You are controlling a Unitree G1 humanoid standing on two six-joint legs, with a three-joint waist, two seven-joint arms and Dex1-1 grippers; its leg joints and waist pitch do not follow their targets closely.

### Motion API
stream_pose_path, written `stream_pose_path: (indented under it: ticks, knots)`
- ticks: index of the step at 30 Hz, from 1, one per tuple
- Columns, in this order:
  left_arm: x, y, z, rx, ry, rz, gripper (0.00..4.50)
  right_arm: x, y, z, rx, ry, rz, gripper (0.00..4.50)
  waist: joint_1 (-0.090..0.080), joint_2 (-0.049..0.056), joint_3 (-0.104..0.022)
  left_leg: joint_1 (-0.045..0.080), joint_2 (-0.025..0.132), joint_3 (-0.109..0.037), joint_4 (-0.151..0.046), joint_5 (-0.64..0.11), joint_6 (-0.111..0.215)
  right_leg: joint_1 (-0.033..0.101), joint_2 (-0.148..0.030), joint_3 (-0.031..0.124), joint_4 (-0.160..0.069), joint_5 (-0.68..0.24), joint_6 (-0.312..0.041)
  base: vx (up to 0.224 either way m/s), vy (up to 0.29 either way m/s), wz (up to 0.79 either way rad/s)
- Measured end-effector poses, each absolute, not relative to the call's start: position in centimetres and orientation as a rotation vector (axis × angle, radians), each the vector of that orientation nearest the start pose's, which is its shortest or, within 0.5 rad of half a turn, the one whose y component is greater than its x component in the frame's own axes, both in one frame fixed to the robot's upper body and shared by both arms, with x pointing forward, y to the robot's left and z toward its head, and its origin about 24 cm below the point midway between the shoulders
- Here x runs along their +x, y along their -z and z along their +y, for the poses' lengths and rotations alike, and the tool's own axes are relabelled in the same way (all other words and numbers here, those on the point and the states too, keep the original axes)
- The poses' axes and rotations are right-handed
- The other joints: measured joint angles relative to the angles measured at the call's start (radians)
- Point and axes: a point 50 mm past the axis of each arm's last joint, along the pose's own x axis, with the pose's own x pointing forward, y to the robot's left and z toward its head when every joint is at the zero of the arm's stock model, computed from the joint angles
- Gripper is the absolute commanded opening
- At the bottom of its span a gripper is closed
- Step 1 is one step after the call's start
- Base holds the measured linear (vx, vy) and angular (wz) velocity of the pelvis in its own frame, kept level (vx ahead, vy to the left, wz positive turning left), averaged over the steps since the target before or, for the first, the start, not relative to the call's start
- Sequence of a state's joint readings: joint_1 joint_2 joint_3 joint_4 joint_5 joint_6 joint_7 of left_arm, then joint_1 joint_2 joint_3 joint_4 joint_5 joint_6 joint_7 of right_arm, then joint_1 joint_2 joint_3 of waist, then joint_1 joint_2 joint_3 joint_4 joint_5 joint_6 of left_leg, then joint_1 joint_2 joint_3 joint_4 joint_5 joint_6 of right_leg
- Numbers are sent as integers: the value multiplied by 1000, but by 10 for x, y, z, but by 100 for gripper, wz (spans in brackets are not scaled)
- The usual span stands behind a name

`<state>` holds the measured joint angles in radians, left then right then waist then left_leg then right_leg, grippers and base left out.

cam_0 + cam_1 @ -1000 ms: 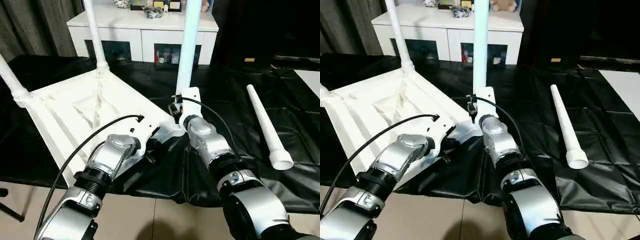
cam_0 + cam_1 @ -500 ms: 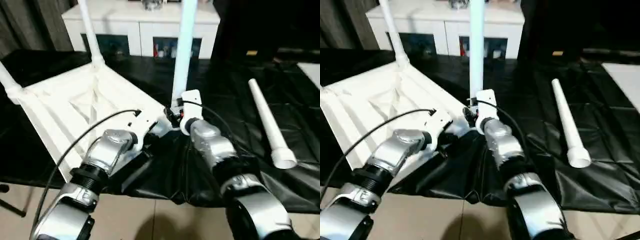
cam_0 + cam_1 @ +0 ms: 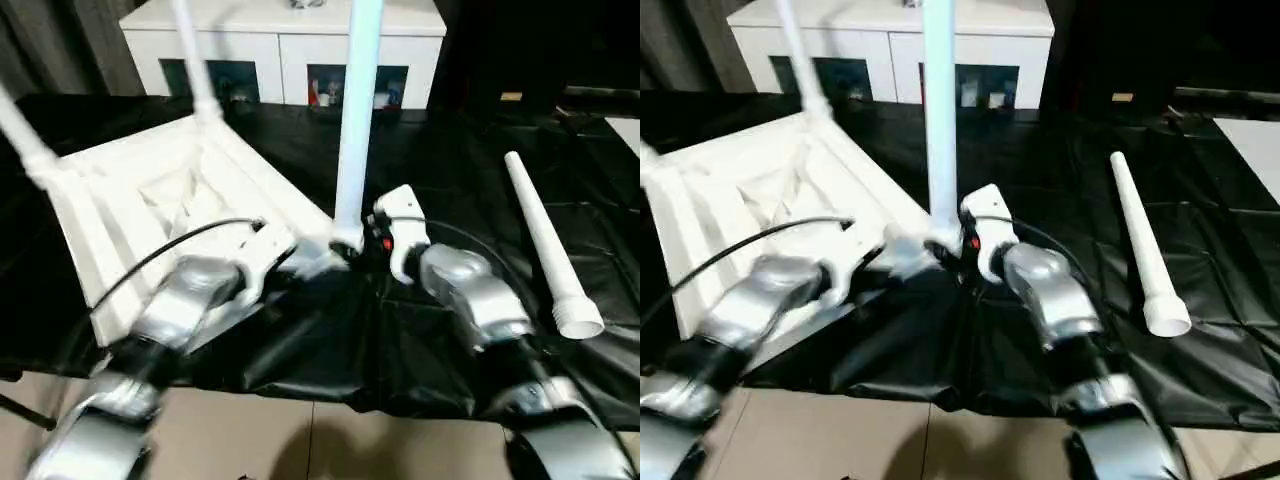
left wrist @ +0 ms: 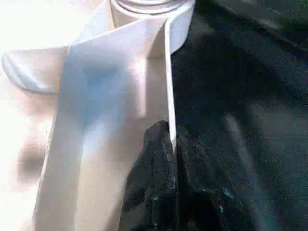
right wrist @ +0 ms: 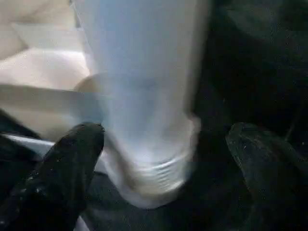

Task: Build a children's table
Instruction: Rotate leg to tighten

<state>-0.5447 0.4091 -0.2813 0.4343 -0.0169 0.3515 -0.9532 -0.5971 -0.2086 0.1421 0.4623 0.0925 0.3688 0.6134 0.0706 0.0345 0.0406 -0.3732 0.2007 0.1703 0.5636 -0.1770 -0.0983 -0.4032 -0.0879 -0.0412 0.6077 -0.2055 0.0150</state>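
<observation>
Ribbed white plastic table top (image 3: 150, 195), smooth tapered leg (image 3: 355, 120) upright in its corner socket.
Left claw (image 4: 166, 159) pinches the top's thin rim; right claw (image 5: 163, 159) spread wide around the leg's base.

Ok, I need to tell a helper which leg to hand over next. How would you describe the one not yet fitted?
On the black-covered work table, look to the right of the upturned white table top. The loose leg lies flat on the black cover, wide end nearest the robot. The other three legs stand upright in corner sockets; this one lies alone.
</observation>
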Motion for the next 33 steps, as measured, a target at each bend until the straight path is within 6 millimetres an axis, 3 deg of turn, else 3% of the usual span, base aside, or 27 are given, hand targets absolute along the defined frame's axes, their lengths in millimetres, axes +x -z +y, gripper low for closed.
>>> stream_pose_path:
  ticks: [5,11,19,21,33]
  knots:
    - [306,-54,148,369,1152,531,0,329,-73,-120,-143,-901,337,450,22,1,1,-2,3,4,6,2,5,0,-1,1,1,0,0,0,0,0]
    - [300,-53,152,375,1181,542,0,313,-77,-129,-191,-1100,358,450,20,0,1,-3,4,5,9,2,7,0,-2,0,3,0,0,0,0,0]
    - [296,-53,154,376,1201,548,0,309,-77,-133,-205,-1159,378,450,20,0,1,-4,6,4,15,2,7,0,-2,-1,7,0,0,0,0,0]
    - [296,-53,154,376,1201,549,0,309,-76,-132,-207,-1155,376,416,19,0,1,-4,6,4,16,2,7,0,-2,-1,7,0,0,0,0,0]
    - [296,-53,155,377,1202,554,0,315,-67,-126,-216,-1113,363,322,18,0,1,-9,6,4,26,0,10,0,-2,-2,12,0,0,0,0,0]
